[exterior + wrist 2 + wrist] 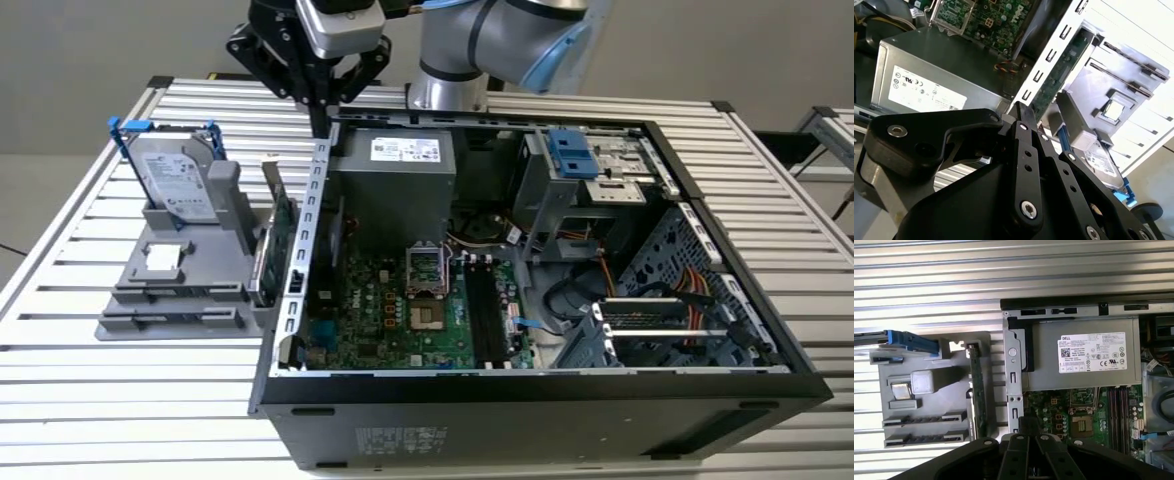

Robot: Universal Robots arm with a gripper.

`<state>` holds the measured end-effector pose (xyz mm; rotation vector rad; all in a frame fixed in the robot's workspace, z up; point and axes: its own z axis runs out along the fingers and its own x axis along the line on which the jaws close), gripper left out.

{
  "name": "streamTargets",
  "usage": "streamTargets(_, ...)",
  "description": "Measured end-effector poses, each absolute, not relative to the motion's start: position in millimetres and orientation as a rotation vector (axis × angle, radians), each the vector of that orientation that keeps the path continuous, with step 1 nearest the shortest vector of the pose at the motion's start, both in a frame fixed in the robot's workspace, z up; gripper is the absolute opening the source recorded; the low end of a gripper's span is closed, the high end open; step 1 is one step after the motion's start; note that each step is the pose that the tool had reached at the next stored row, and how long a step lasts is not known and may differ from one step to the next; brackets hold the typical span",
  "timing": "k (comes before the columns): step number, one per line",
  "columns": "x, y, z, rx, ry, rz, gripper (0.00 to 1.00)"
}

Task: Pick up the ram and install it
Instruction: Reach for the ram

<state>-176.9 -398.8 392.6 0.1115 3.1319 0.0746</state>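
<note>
My gripper (320,124) hangs above the open computer case's rear corner on the exterior view's left, over the metal edge beside the power supply (394,178). Its black fingers meet at a point with nothing between them, as both wrist views show (1019,107) (1028,421). The ram is out of view. The motherboard's long black slots (482,315) (1119,407) lie inside the case past the processor socket (424,268). The grey holder (174,300) (929,390) beside the case has two narrow front slots with nothing standing in them.
A silver hard drive with blue handles (174,180) (909,340) stands upright in the holder. A green expansion card (276,255) (976,390) stands between holder and case wall. Cables and drive cages fill the case's right side. The slatted table (80,400) surrounds everything.
</note>
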Motion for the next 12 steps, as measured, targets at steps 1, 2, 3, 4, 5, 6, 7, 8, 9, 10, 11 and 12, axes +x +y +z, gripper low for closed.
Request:
streamTargets(1, -177.2, -398.8, 392.6, 0.112, 3.132, 0.075, 0.0)
streamTargets(2, -177.5, -398.8, 392.6, 0.111, 3.132, 0.075, 0.0)
streamTargets(3, -177.8, -398.8, 392.6, 0.111, 3.132, 0.075, 0.0)
streamTargets(4, -178.1, -398.8, 392.6, 0.111, 3.132, 0.075, 0.0)
streamTargets(5, -178.4, -398.8, 392.6, 0.111, 3.132, 0.075, 0.0)
streamTargets(6, -178.7, -398.8, 392.6, 0.111, 3.132, 0.075, 0.0)
streamTargets(7, -179.0, -398.8, 392.6, 0.111, 3.132, 0.075, 0.0)
streamTargets(8, -179.3, -398.8, 392.6, 0.111, 3.132, 0.075, 0.0)
streamTargets(9, -179.6, -398.8, 392.6, 0.111, 3.132, 0.075, 0.0)
streamTargets(10, -179.8, -398.8, 392.6, 0.111, 3.132, 0.075, 0.0)
streamTargets(11, -179.8, -398.8, 392.6, 0.111, 3.132, 0.075, 0.0)
streamTargets(12, -179.9, -398.8, 392.6, 0.111, 3.132, 0.075, 0.0)
